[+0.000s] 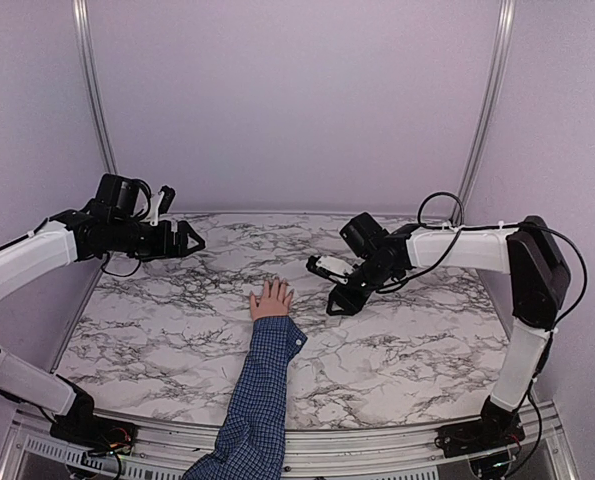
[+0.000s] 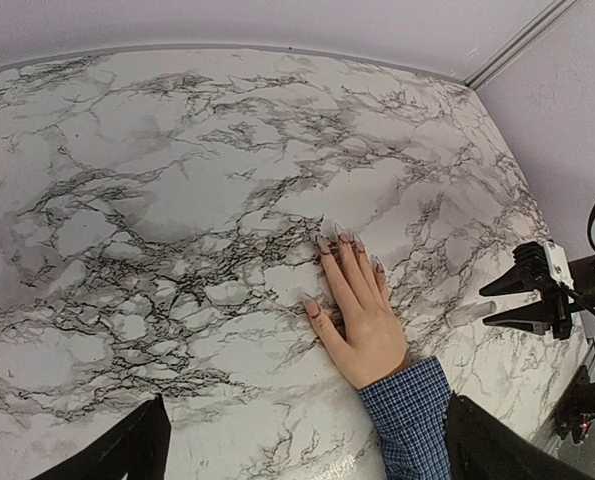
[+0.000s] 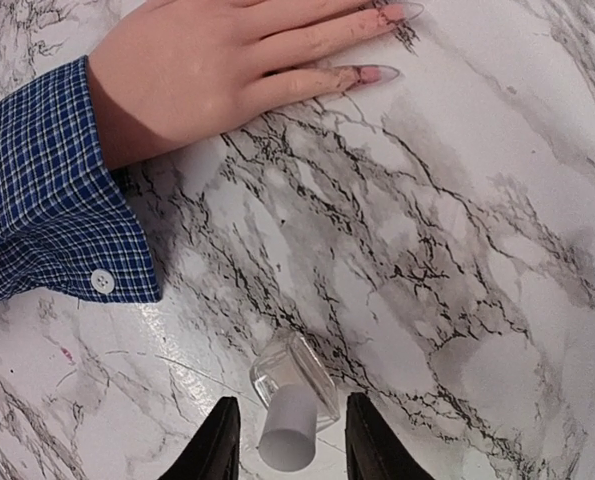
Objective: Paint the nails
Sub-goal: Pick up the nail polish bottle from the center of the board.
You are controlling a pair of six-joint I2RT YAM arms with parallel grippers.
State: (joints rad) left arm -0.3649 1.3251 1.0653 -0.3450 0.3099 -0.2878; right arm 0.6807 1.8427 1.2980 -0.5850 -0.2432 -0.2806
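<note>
Right gripper (image 3: 292, 405) straddles a small bottle (image 3: 289, 372), jaws apart, at three o'clock from the hand (image 1: 271, 300); left gripper (image 2: 307, 420) gapes wide.

- I see a smooth, slightly glossy, marble-look worktop (image 1: 397, 350).
- The sleeve (image 3: 37, 200) is matt woven cloth.
- The bottle (image 3: 295, 375) is clear glass; its cap (image 3: 288, 430) looks matt.
- The nails (image 3: 380, 73) shine.

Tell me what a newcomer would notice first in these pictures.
A person's hand with long nails lies flat, palm down, in the middle of the marble-patterned table, its sleeve blue-checked. Just to its right, the fingers of the right gripper stand either side of a small clear bottle with a pale cap.
</note>
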